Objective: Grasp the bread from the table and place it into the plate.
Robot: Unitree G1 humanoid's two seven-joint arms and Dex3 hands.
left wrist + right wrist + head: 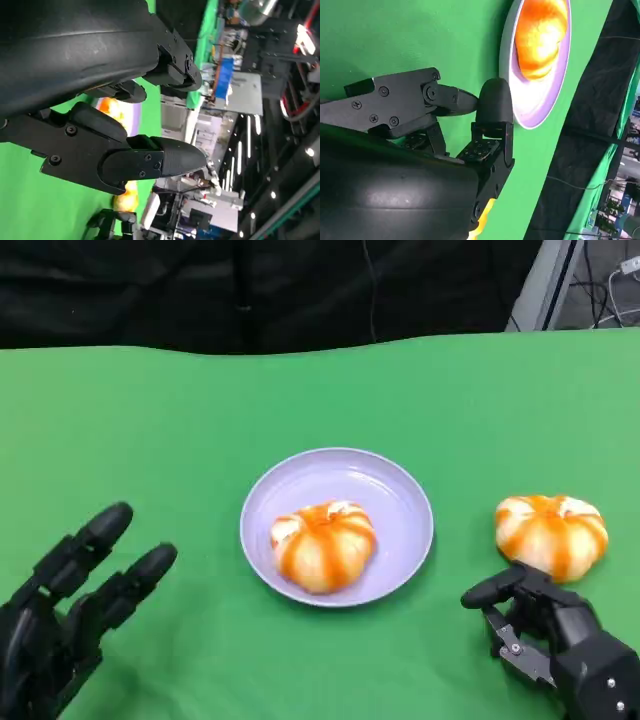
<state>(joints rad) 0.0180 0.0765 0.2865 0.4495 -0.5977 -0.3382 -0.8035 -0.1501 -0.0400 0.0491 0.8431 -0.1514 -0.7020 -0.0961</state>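
A lilac plate [400,490] sits mid-table with one orange-striped bread [323,545] lying in it. A second, similar bread [551,533] rests on the green cloth to the plate's right. My right hand [555,635] is just in front of that bread, fingers closed, holding nothing. The right wrist view shows its fingers [492,107] over the cloth beside the plate [540,107] and the bread in it [540,35]. My left hand [70,610] hovers at the near left with fingers spread and empty. In the left wrist view, its fingers [150,160] partly hide the plated bread [111,109].
Green cloth [150,440] covers the whole table. A black curtain [250,290] hangs behind the far edge, with a metal frame [545,285] at the back right. Bare cloth lies between my left hand and the plate.
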